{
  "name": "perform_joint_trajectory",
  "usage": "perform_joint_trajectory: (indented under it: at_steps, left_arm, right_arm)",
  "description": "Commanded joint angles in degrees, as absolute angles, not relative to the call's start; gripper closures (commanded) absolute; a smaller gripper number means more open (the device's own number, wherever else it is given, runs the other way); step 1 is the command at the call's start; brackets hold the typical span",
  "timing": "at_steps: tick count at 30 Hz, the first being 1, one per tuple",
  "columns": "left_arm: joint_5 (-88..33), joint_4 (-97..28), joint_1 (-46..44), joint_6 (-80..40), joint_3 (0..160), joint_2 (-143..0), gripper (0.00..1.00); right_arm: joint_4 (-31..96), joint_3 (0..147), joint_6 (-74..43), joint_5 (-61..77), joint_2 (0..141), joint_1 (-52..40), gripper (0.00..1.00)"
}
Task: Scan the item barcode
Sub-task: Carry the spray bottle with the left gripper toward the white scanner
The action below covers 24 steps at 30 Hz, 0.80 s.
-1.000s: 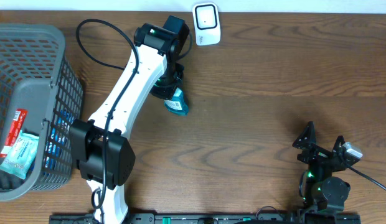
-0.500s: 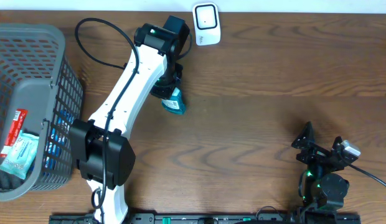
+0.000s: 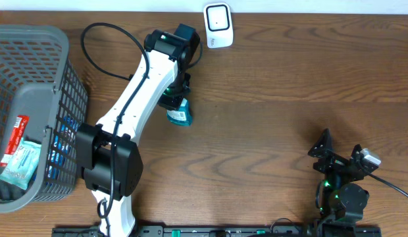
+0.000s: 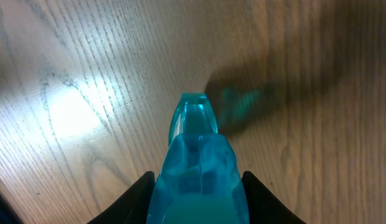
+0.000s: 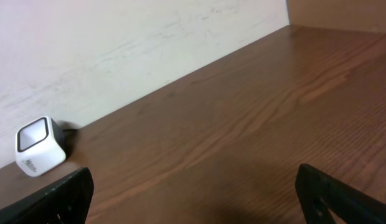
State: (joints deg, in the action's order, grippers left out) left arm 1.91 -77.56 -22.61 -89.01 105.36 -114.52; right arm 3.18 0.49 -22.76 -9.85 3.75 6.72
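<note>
Overhead: left tool (image 3: 174, 100) clamped on teal bottle (image 3: 179, 116) near barcode scanner (image 3: 218, 25), right tool (image 3: 340, 153) open, scan not yet done.

Wooden table (image 3: 289, 79) (white wall (image 5: 118, 37) behind)

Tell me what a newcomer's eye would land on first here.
The teal bottle stands out most, clamped in the left gripper above the wooden table, its bright plastic at the lower middle of the left wrist view. Next come the white scanner at the far edge and the grey basket at the left edge. The right gripper sits open and empty at the front right.
</note>
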Motion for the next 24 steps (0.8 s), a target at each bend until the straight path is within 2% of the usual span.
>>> perform_joint_trajectory:
  at_steps: [1,12,19,23,24]
  left_arm:
    - [3.7,-77.4,-22.5,-90.3,105.4,-116.4,0.65]
    - [6.4,-71.5,-22.4,-90.3,105.4,-122.0,0.64]
    - [7.2,-70.8,-22.4,-90.3,105.4,-121.9,0.58]
    - [7.2,-70.8,-22.4,-90.3,105.4,-121.9,0.5]
    - [7.2,-70.8,-22.4,-90.2,105.4,-121.9,0.4]
  right_arm:
    - [3.2,0.3,-22.0,-10.0,3.9,5.9,0.01]
    - [3.2,0.3,-22.0,-10.0,3.9,5.9,0.01]
    - [3.2,0.3,-22.0,-10.0,3.9,5.9,0.01]
    - [3.2,0.3,-22.0,-10.0,3.9,5.9,0.01]
    - [3.2,0.3,-22.0,-10.0,3.9,5.9,0.01]
